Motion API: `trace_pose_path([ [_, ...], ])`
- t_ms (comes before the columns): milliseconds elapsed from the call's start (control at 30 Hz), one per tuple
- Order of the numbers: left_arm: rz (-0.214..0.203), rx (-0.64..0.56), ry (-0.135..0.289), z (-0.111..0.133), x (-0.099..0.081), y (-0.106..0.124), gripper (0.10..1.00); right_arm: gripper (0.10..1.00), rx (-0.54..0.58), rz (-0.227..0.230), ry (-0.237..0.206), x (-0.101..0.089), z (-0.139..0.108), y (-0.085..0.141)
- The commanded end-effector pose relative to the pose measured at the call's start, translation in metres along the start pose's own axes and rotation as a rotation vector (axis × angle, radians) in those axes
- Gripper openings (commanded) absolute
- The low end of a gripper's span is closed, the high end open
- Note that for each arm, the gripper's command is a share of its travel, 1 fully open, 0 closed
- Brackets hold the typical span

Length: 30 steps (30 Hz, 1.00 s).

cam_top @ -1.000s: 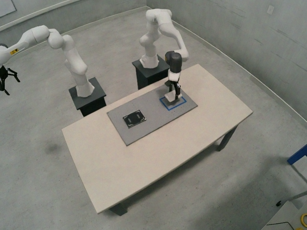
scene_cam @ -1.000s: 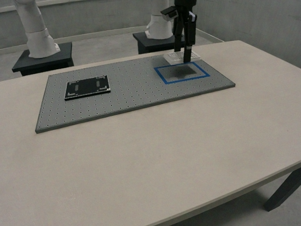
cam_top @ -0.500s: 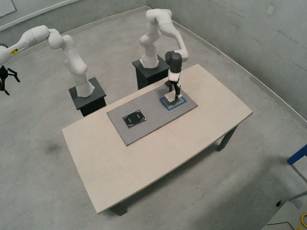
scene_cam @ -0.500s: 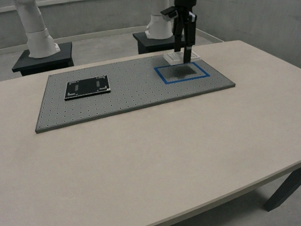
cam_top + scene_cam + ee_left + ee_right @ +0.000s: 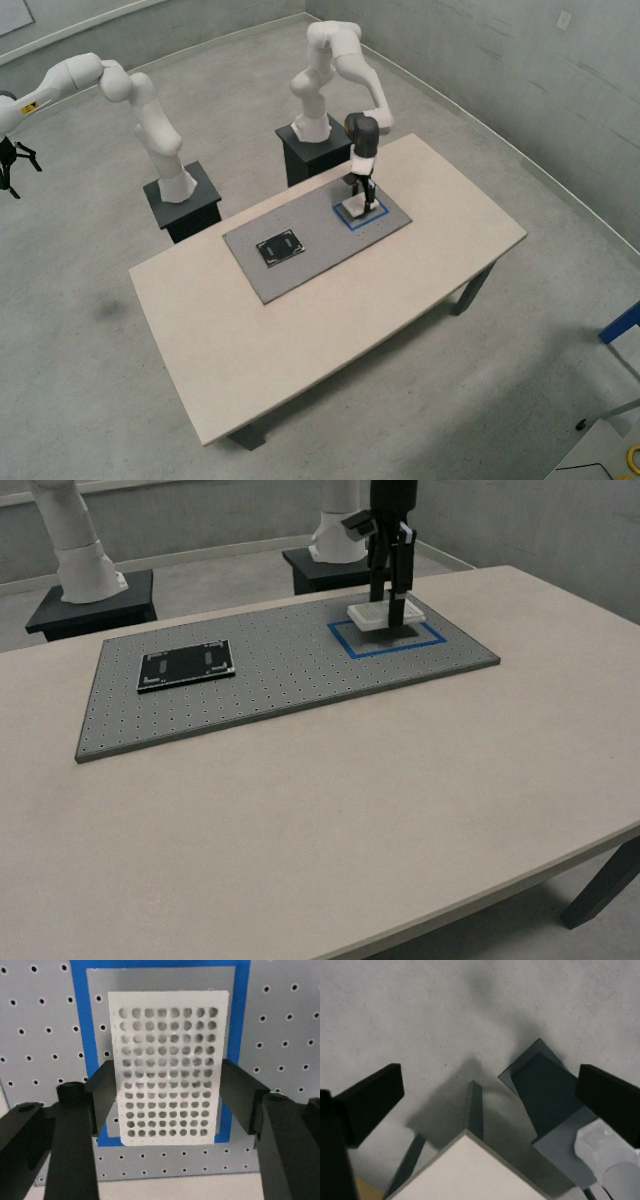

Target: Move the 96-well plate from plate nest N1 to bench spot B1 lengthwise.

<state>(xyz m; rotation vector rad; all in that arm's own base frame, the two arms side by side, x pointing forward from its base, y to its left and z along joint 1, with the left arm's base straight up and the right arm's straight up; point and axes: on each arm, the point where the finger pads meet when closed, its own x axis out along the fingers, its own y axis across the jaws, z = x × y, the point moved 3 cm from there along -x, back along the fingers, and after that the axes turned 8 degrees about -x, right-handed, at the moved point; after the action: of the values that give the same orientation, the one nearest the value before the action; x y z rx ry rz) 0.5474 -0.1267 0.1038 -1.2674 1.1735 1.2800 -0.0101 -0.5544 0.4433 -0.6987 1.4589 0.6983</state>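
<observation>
From my far-off station, nearest first: the pale surface (image 5: 330, 310) (image 5: 310, 790) bore a grey perforated board (image 5: 310, 258) (image 5: 268, 686). Left of the blue outline (image 5: 369, 222) (image 5: 398, 649) (image 5: 241, 1020) in the exterior view lay the black nest (image 5: 273, 249) (image 5: 186, 664), no plate on it. Above the outline, my left jaws (image 5: 362, 198) (image 5: 386, 609) held the white 96-well plate (image 5: 353, 206) (image 5: 368, 615) (image 5: 167, 1067) off the board. The right jaws (image 5: 18, 170), well apart from the outline, stood wide.

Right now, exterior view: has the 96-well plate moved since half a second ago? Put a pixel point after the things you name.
Yes, down. Against the blue taped outline (image 5: 370, 220) (image 5: 399, 649) (image 5: 84, 1010), the 96-well plate (image 5: 354, 206) (image 5: 364, 616) (image 5: 170, 1070) sits lower in the exterior view, now overlapping more of its interior.
</observation>
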Motion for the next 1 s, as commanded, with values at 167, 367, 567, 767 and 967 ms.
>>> trace_pose_path([
  [167,-0.009,-0.009,0.001,-0.001,0.012,-0.0025,0.099,1.0,0.0,0.0,0.0,-0.0001,0.0,0.0],
  [367,-0.009,-0.009,0.001,-0.0011,0.0127,-0.0026,0.099,1.0,0.0,0.0,0.0,-0.0001,0.0,0.0],
  [567,-0.009,-0.009,0.001,-0.0011,0.0127,-0.0026,0.099,1.0,0.0,0.0,0.0,-0.0001,0.0,0.0],
  [767,-0.009,-0.009,0.001,-0.0011,0.0127,-0.0026,0.099,1.0,0.0,0.0,0.0,-0.0001,0.0,0.0],
  [967,-0.009,-0.009,0.001,-0.0011,0.0127,-0.0026,0.099,1.0,0.0,0.0,0.0,-0.0001,0.0,0.0],
])
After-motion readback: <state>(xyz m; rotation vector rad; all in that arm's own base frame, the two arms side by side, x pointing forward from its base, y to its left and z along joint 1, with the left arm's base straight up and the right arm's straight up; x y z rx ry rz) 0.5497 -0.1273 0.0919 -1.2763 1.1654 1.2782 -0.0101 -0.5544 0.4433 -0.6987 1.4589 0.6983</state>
